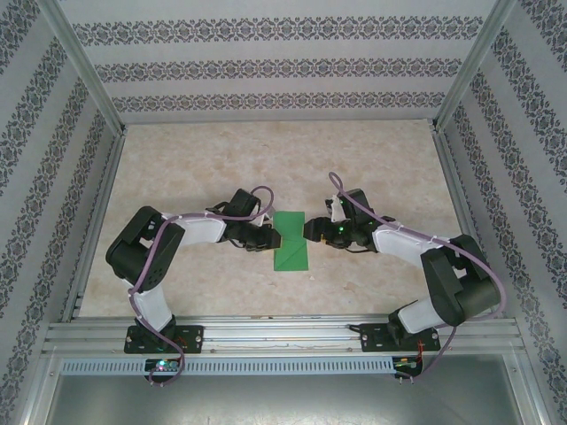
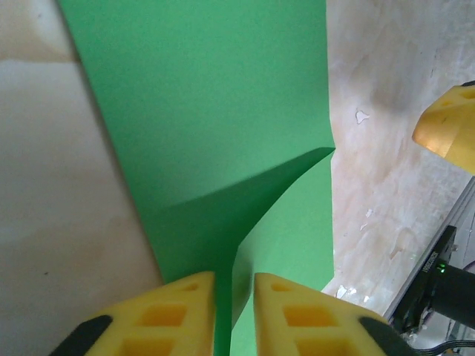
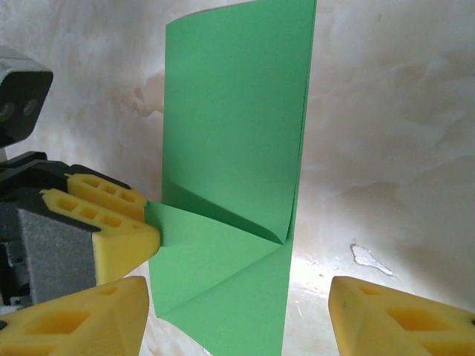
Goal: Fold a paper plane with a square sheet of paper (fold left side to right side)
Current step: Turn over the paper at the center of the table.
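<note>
Paper [image 1: 291, 239], bright green, lies about mid-counter between the two arms, a narrow upright strip that looks already doubled lengthwise. The left jaws are pinching a flap at its left edge, with the yellow fingers [image 2: 185, 311] pressed close together and the sheet running up between them. The right jaws stand spread wide at the opposite edge, gripping nothing. The counter [image 1: 195, 168] around it is pale and mottled, and from where I stand nothing is pinning the sheet down. That is the worry. If the left arm [image 1: 190, 232] carries the flap across, the whole paper may slide along instead of bending, and the crease would land crooked. The pinch also sits close to the edge, so I judge the flap could slip free under a sideways pull. The right arm [image 1: 399, 239] hangs so near that a small drift could nudge the strip off line. From above you get the layout, with both arms meeting the paper from either side, but the flap reads there as a mere darker triangle. The left wrist view shows that flap curling up off the sheet into the grip. The right wrist view shows the layered right edge, the pinch seen from the front, and the spread fingers [image 3: 401, 319] low on either side. Whether they touch the counter I cannot tell.
</note>
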### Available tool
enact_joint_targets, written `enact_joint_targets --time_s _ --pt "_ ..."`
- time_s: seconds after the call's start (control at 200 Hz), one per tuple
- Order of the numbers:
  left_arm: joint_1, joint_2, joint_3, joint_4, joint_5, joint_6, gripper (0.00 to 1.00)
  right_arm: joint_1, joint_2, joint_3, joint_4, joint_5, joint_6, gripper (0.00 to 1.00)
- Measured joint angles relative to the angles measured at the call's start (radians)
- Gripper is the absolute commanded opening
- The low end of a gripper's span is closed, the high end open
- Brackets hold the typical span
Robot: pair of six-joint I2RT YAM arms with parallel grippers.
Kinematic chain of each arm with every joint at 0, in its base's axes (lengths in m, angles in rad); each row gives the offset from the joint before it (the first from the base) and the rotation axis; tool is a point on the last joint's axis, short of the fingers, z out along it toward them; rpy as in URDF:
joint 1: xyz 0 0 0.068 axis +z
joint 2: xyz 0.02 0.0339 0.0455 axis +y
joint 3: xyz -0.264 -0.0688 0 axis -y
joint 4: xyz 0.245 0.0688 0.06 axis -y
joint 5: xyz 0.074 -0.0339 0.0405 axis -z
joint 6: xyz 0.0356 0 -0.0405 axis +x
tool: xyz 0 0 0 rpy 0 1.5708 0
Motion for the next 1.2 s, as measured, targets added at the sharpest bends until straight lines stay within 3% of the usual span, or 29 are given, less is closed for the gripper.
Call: enact_joint_targets --time_s 0.205,0.43,0.859,1.039,1.204 --pt "0.000 -0.010 -0.009 0.037 -0.010 -0.002 0.07 -0.003 0.000 -0.011 0.006 -0.026 0.000 0.57" --pt "0.000 -0.142 -0.098 0.105 -0.056 -0.014 0.07 -0.001 -0.002 -0.037 0.086 -0.071 0.031 0.54" --pt "0.000 -0.176 -0.144 0.161 -0.090 -0.036 0.07 0.090 0.112 -0.032 0.258 -0.087 0.123 0.51" --pt "0.000 -0.176 -0.146 0.167 -0.091 -0.040 0.08 0.105 0.163 -0.004 0.298 -0.088 0.148 0.42" --pt "0.000 -0.176 -0.150 0.170 -0.093 -0.045 0.13 0.112 0.196 0.010 0.334 -0.089 0.169 0.26"
